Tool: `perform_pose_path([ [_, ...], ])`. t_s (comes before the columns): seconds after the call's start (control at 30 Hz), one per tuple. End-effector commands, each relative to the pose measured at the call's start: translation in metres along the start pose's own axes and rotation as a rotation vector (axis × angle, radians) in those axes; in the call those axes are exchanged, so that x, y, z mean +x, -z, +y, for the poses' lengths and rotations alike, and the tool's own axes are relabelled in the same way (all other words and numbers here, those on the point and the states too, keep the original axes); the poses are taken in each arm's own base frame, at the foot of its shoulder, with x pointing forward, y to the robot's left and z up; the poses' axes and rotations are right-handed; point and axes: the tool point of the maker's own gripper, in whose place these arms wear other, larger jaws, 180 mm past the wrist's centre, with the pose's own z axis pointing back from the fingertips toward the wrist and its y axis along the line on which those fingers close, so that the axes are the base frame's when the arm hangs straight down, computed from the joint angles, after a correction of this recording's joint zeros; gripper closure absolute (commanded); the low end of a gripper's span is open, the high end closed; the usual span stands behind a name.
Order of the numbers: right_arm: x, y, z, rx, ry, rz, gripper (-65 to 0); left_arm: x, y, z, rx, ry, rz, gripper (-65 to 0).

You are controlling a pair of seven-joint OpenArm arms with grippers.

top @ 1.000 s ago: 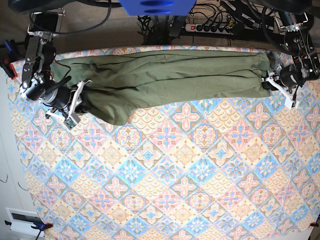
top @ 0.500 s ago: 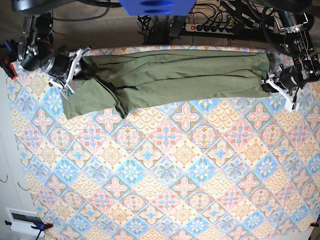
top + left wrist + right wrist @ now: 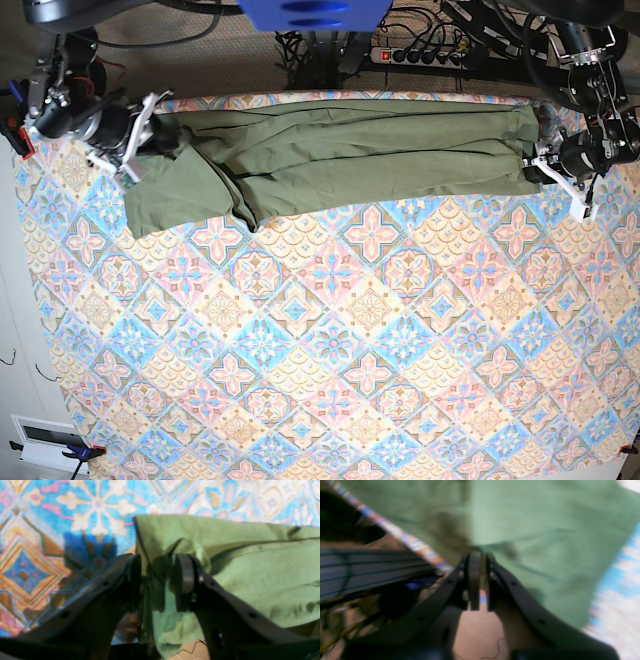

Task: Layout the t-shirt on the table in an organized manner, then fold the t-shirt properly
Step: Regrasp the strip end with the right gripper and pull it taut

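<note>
**T-shirt stretched along the far edge of the table, an arm at each end**

The table (image 3: 330,350) fills most of the base view, its cloth of blue, pink and cream diamond tiles bare over the near and middle parts.

The t-shirt (image 3: 340,150) lies as a long olive-green band along the far edge, running almost from one far corner to the other. It is creased lengthwise, with a fold line down the middle. At the end on the base view's left, a flap of fabric spreads out toward the near side, wider than the rest of the band.

The left gripper (image 3: 157,582) sits at the shirt's end on the base view's right. Its jaws stand partly apart with a bunched fold of the green fabric between them; the round pads (image 3: 183,580) press the cloth from either side, so it holds the shirt.

The right gripper (image 3: 480,580) is at the opposite end, by the far corner. The wrist view is blurred; its fingers stand very narrow, with green fabric just beyond the tips. Whether any cloth is pinched between them cannot be told.
</note>
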Motion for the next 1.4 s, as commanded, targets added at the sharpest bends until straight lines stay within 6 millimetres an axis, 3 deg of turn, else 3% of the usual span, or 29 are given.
perform_pose_path([
  [0.0,0.020,-0.004,-0.002,-0.007,-0.013,-0.072,-9.8,0.014,-0.008,0.003,0.008,0.017,-0.040,-22.5],
  [0.17,0.051,0.005,0.003,0.016,-0.039,-0.151,-28.0,0.014,-0.008,0.002,0.007,0.018,-0.039,-22.5],
  [0.3,0.072,0.019,0.020,0.072,-0.070,-0.191,-36.3,0.014,-0.008,0.002,0.007,0.018,-0.039,-22.5],
  [0.5,0.084,0.046,0.037,0.067,-0.138,-0.157,-36.9,0.014,-0.008,0.002,0.007,0.018,-0.039,-22.5],
  [0.67,0.112,0.065,0.044,0.006,-0.267,-0.172,-36.0,0.014,-0.008,0.002,0.007,0.018,-0.039,-22.5],
  [0.97,0.098,0.080,0.026,-0.146,-0.404,-0.038,-36.0,0.014,-0.008,0.002,0.007,0.018,-0.039,-22.5],
  [1.37,0.070,0.098,0.014,-0.131,-0.353,0.048,-36.0,0.014,-0.007,0.002,0.006,0.017,-0.040,-22.5],
])
